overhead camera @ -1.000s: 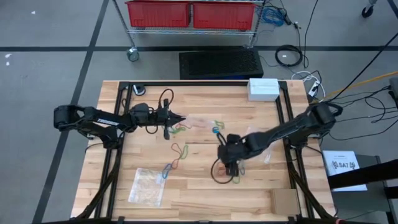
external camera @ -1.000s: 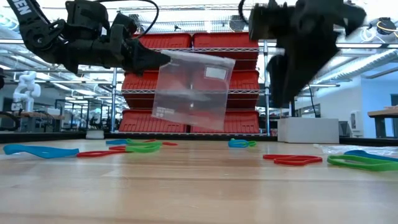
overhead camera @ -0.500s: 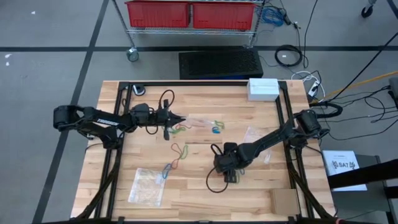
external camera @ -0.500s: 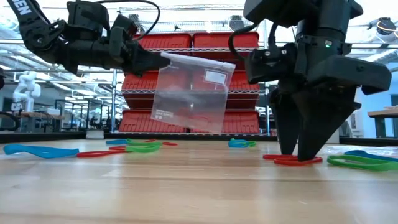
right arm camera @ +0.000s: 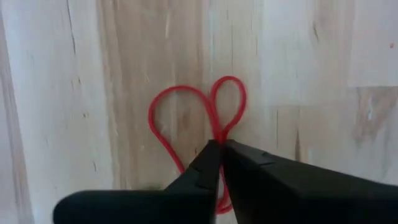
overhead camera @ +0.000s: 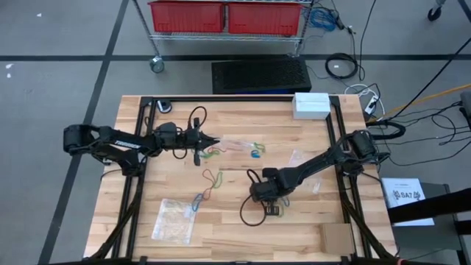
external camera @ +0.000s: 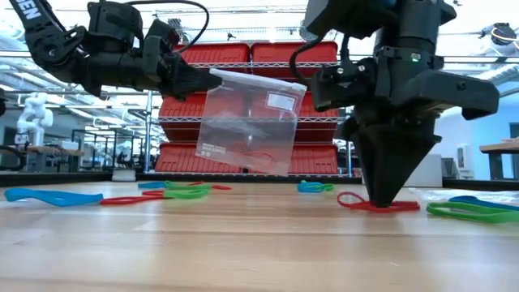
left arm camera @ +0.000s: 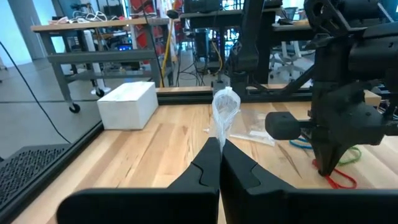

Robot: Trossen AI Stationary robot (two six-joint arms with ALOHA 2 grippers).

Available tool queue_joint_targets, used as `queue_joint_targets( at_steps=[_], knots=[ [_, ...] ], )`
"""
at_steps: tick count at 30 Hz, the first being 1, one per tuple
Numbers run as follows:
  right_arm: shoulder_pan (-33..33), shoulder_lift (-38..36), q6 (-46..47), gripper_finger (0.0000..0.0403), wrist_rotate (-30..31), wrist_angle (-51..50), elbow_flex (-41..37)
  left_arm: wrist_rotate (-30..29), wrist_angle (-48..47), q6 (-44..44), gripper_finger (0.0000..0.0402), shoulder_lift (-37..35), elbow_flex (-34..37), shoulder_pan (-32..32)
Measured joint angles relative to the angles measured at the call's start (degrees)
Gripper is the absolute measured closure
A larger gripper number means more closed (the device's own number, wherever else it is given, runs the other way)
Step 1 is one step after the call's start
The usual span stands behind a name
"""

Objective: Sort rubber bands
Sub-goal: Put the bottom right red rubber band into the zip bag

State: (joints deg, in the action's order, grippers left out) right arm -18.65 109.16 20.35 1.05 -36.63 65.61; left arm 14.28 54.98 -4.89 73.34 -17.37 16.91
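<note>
Rubber bands in red, blue and green lie scattered on the wooden table (overhead camera: 235, 235). My right gripper (external camera: 381, 199) points down at the table's middle and is shut on a red rubber band (right arm camera: 186, 109) that lies there. A green band (external camera: 470, 212) lies close beside it. My left gripper (external camera: 207, 79) hovers left of centre, shut on a clear plastic bag (external camera: 247, 122) that hangs in the air. Other bands (overhead camera: 213, 177) (overhead camera: 199, 200) lie between the two arms. My left gripper pinches the clear bag's top corner (external camera: 216, 76) between its two fingers, which lie level and point toward the table's right edge. The bag hangs below that corner, clear of the table. My right gripper pinches the red band's two strands together near its middle (right arm camera: 216, 134), from above, fingers pointing down. The band is squeezed into two loops (right arm camera: 229, 99) and lies on the table.
A second clear bag (overhead camera: 173, 221) lies near the front left and a third (overhead camera: 302, 162) at the right. A white box (overhead camera: 311, 104) stands at the far right, a cardboard piece (overhead camera: 337, 237) at the near right corner. Black frame rails run along the table's sides.
My right gripper has come down and a little toward the table's near left, onto the red band. Its fingers stood open over the band half a second ago and have shut on it, drawing the flat band into two loops.
</note>
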Motion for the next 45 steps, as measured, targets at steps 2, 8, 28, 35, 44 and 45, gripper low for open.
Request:
queue_joint_targets(
  at_steps=[2, 8, 28, 35, 44, 45],
  knots=[
    [0.3, 0.2, -1.5, 0.0398, 0.0, -3.1, 2.8, 0.0, 0.0, 0.0, 0.0401, 0.0, 0.0, 0.0],
    [1.8, -0.4, -7.8, 0.0402, 6.7, -12.4, 12.9, -0.3, 0.0, 0.0, 0.0401, 0.0, 0.0, 0.0],
    [10.2, -0.4, -25.5, 0.0403, 41.3, -19.7, 39.5, -0.3, -0.2, 0.0, 0.0401, 0.0, 0.0, 0.0],
    [11.9, -0.4, -27.5, 0.0403, 42.5, -17.2, 39.6, -0.3, -0.2, 0.1, 0.0401, 0.0, 0.0, 0.0],
    [11.4, 2.1, -26.8, 0.0403, 42.1, -17.7, 39.5, -0.6, 0.0, 1.2, 0.0401, 0.0, 0.0, 0.0],
    [11.4, 2.5, -26.7, 0.0403, 42.1, -17.6, 39.5, -0.7, 0.0, 1.2, 0.0401, 0.0, 0.0, 0.0]
  ],
)
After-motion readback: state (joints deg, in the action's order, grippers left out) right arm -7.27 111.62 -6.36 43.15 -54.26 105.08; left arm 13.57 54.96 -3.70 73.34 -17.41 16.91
